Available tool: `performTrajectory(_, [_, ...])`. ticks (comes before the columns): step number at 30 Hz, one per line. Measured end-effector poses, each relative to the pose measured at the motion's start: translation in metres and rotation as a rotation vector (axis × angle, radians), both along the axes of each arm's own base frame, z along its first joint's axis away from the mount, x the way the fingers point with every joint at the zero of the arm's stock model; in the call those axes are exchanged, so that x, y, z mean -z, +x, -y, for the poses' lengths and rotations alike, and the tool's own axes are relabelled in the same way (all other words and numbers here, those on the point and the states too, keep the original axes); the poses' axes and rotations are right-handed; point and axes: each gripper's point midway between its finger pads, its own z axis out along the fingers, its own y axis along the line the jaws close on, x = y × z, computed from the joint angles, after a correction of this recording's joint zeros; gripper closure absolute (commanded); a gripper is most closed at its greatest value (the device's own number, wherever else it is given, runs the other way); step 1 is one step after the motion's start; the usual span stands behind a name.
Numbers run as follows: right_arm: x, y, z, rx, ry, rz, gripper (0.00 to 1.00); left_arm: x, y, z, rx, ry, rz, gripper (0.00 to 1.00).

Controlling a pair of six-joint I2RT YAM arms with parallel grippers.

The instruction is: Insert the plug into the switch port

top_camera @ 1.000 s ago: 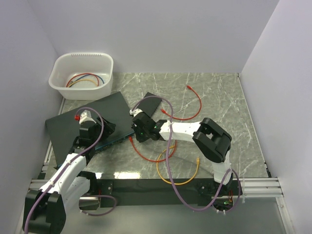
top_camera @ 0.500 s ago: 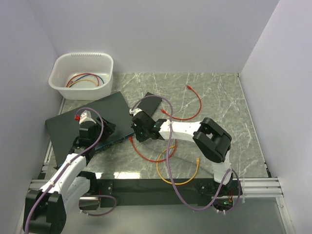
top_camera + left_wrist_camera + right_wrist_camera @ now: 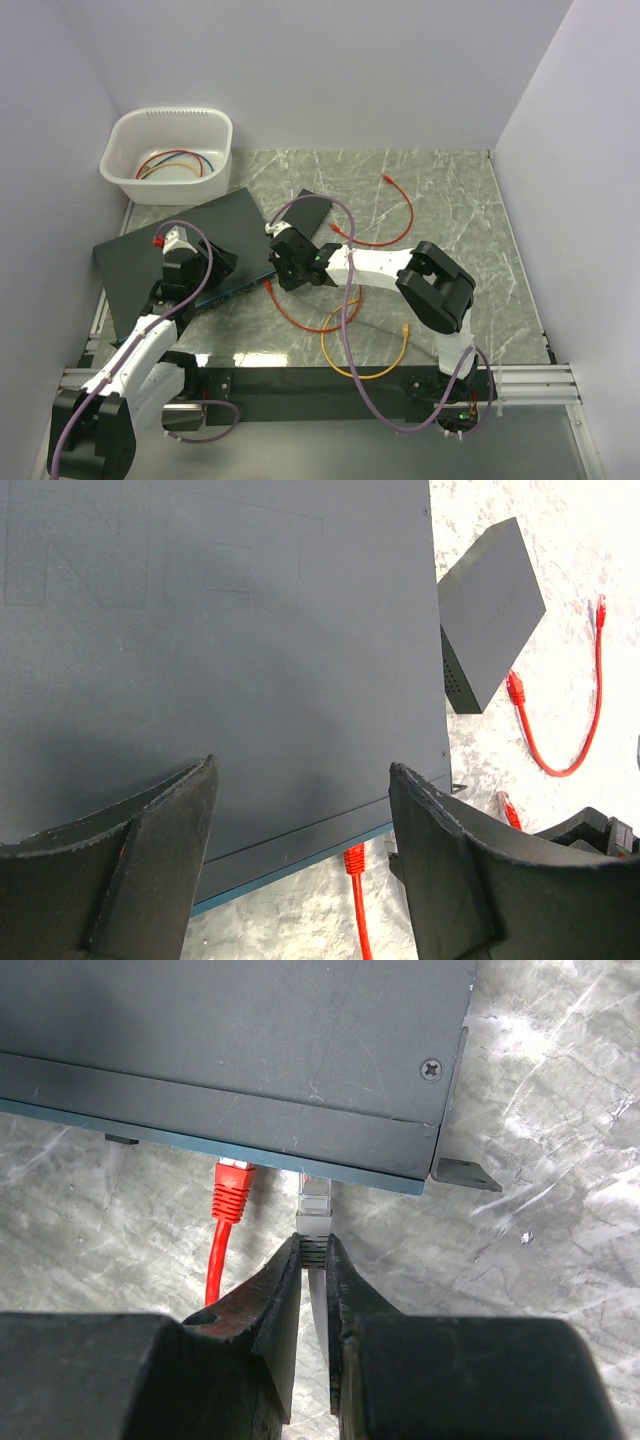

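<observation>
The black slab switch (image 3: 175, 250) lies at the left, its teal front face (image 3: 150, 1130) toward the arms. The red plug (image 3: 232, 1185) has its tip in that face at a port; it also shows in the left wrist view (image 3: 353, 860) and in the top view (image 3: 270, 286). My right gripper (image 3: 313, 1247) is shut on a grey plug (image 3: 313, 1203), right of the red one, whose clear tip touches the face. The ports themselves are hidden under the edge. My left gripper (image 3: 300, 770) is open over the switch's top near its front edge, holding nothing.
A small black box (image 3: 490, 610) lies right of the switch, with a loose red cable (image 3: 590, 700) beside it. An orange-yellow cable (image 3: 365, 365) loops near the table's front. A white bin (image 3: 168, 150) with cables stands at the back left.
My right gripper has held still at the switch face with the grey plug. The left arm has not moved.
</observation>
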Motion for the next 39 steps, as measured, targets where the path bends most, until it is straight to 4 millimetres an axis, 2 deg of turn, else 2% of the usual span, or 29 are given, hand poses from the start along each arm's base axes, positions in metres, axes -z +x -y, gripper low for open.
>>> performTrajectory(16, [-0.003,-0.003,-0.002,-0.001,-0.005,-0.003,1.0,0.0,0.0,0.001,0.01,0.006,0.001,0.26])
performTrajectory(22, [-0.013,-0.005,-0.007,-0.008,0.005,0.006,1.0,0.0,0.0,0.0,0.012,0.01,0.002,0.26])
performTrajectory(33, [-0.021,-0.002,-0.005,0.018,-0.02,0.03,1.0,0.0,0.0,0.0,0.013,0.011,0.003,0.27])
performTrajectory(39, [-0.018,0.0,-0.004,0.036,-0.047,0.033,1.0,0.001,-0.001,0.0,0.014,0.011,0.003,0.27])
